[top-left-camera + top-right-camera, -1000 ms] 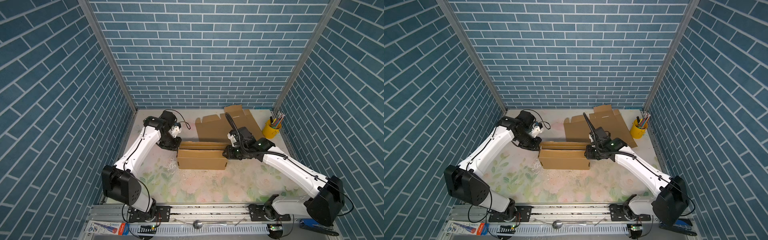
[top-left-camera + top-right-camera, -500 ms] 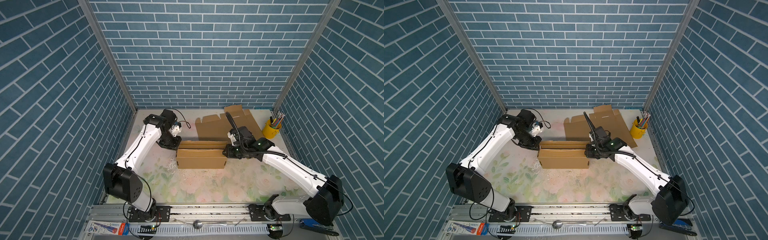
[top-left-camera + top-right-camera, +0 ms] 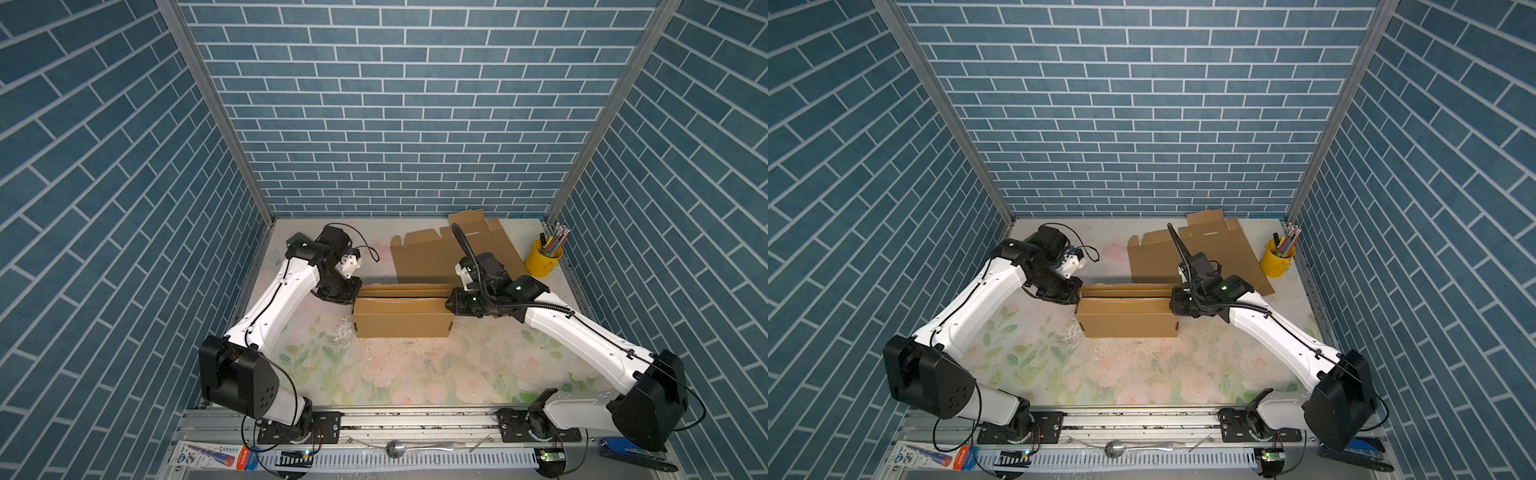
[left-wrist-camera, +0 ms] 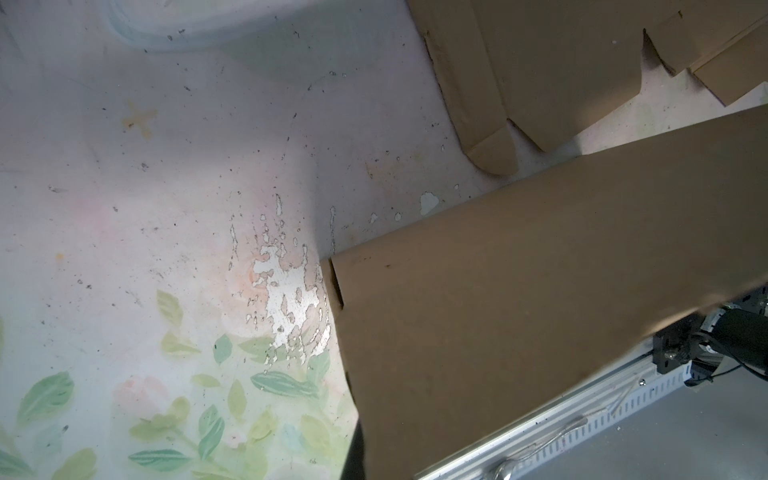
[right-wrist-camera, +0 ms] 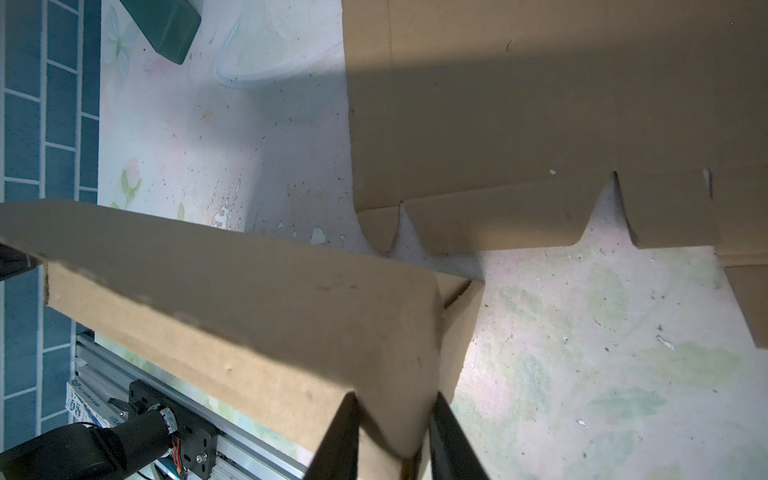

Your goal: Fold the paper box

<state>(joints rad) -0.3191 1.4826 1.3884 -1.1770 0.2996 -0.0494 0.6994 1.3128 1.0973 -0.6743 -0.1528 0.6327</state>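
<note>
my right gripper (image 5: 394,401) grasps the right end of the paper box (image 3: 401,322); i see my left gripper (image 3: 348,291) clenched at its left end.

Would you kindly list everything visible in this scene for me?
table: one, pale floral top.
paper box: one, brown, table's middle.
cardboard sheet: one, brown, flat, behind the box.
cup: one, yellow, holding pencils, back right corner.
spoon: one, silver, front edge.
packet: one, white and blue, front left.
tool: one, blue, front right.
walls: three, blue brick, around the table.
left gripper: one, black, shut on the box's left end.
right gripper: one, black, shut on the box's right end.
</note>
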